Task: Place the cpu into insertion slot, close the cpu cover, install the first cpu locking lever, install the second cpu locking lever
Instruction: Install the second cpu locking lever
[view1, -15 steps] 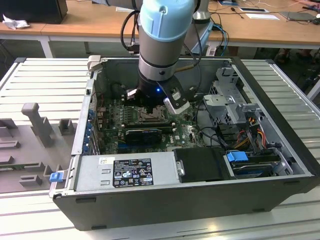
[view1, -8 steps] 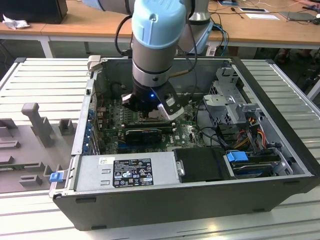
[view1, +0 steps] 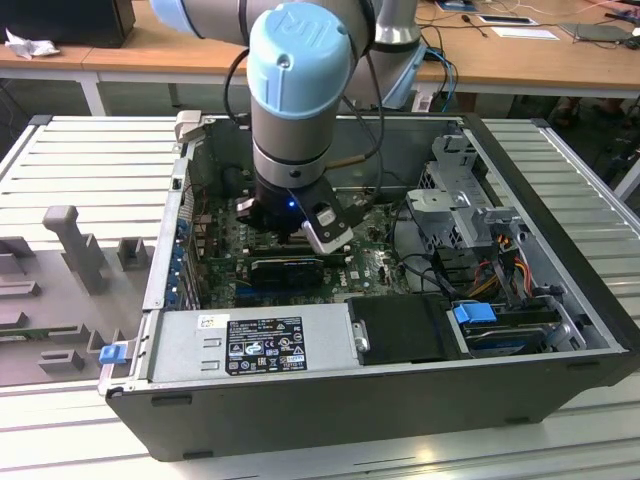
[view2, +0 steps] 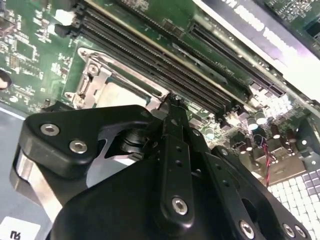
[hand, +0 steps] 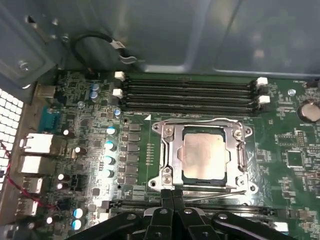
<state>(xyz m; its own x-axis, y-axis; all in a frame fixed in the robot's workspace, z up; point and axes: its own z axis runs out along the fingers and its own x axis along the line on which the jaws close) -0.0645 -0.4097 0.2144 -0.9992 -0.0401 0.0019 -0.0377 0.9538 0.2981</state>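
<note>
In the first wrist view the cpu (hand: 205, 156), a pale beige square, lies in the insertion slot (hand: 200, 178), whose dark edge shows around it. The metal cpu cover (hand: 171, 150) lies flat over it, framing the chip. One thin wire lever (hand: 200, 121) runs along the memory-slot side, and another (hand: 220, 192) runs along the side nearest the gripper. My gripper (hand: 172, 194) is shut, its black fingertips pressed together at the socket's near corner beside that lever. The second wrist view shows the black fingers (view2: 172, 130) over the cover (view2: 97, 82) and cpu (view2: 122, 94). In the exterior view the gripper (view1: 300, 228) reaches down inside the case.
Long black memory slots (hand: 190, 95) lie beyond the socket, with capacitors (hand: 110, 150) beside it. The open computer case (view1: 560, 250) holds a power supply (view1: 250, 345), drive cages (view1: 470, 215) and cables. Grey fixtures (view1: 70, 235) stand on the ribbed table at the exterior view's left.
</note>
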